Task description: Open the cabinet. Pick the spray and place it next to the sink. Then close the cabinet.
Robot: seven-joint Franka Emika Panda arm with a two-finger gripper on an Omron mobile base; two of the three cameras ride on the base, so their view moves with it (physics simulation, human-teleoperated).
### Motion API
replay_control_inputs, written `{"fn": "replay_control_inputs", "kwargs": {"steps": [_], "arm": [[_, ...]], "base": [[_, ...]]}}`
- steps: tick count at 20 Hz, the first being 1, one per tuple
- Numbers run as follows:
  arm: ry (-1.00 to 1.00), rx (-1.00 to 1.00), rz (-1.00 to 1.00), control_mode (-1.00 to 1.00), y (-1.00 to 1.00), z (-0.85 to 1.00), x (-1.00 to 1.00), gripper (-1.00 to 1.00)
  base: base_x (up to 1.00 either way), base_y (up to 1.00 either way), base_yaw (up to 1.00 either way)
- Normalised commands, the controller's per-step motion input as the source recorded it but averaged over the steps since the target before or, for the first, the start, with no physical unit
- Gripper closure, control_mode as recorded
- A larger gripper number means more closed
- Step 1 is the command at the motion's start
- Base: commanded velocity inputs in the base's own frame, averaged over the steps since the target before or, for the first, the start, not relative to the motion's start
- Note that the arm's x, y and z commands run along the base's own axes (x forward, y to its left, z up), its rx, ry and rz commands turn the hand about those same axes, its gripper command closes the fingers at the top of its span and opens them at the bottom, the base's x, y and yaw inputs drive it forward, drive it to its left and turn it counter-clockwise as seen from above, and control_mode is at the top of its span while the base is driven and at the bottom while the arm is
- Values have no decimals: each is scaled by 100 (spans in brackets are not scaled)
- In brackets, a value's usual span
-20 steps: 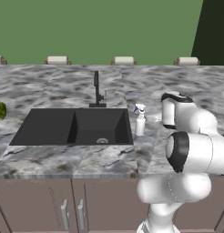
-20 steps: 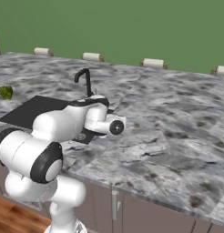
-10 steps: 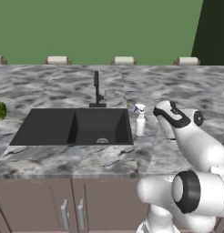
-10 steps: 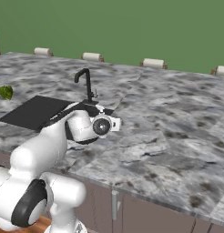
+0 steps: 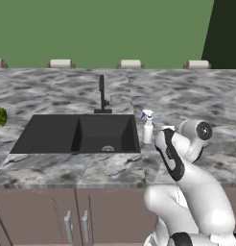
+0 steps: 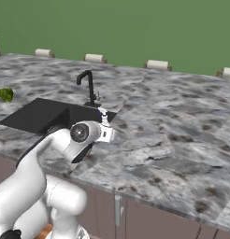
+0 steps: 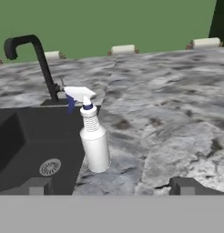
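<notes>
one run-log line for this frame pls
stage: spray placed | spray: upright on counter right of sink, free | claw: open, empty, near spray | next: close cabinet

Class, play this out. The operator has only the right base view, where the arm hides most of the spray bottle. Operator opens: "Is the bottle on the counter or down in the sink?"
Observer: The hand view shows the small white spray bottle with the blue-tipped trigger upright on the grey marbled stone counter, just beside the black rectangular sink, not in it.
Operator: Is the gripper gripping it?
Observer: No. In the hand view the gripper is open, with its dark fingertips apart from the bottle.
Operator: Which way does the nozzle face?
Observer: In the left base view it points over the sink, towards the side of the thin black faucet.
</notes>
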Motion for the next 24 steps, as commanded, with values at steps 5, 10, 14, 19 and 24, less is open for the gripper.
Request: {"fn": "replay_control_inputs", "kwargs": {"steps": [5,10,14,19,24], "arm": [[18,0,-19,-100,0,24,-45,-100],[8,-9,-13,-100,0,9,-52,-100],[0,-14,0,-100,0,0,-51,-100],[2,-12,1,-100,1,1,-48,-100],[18,-1,7,-100,1,17,-31,-100]], "base": [[0,0,0],[0,0,0],[0,0,0],[0,0,0],[0,0,0]]}}
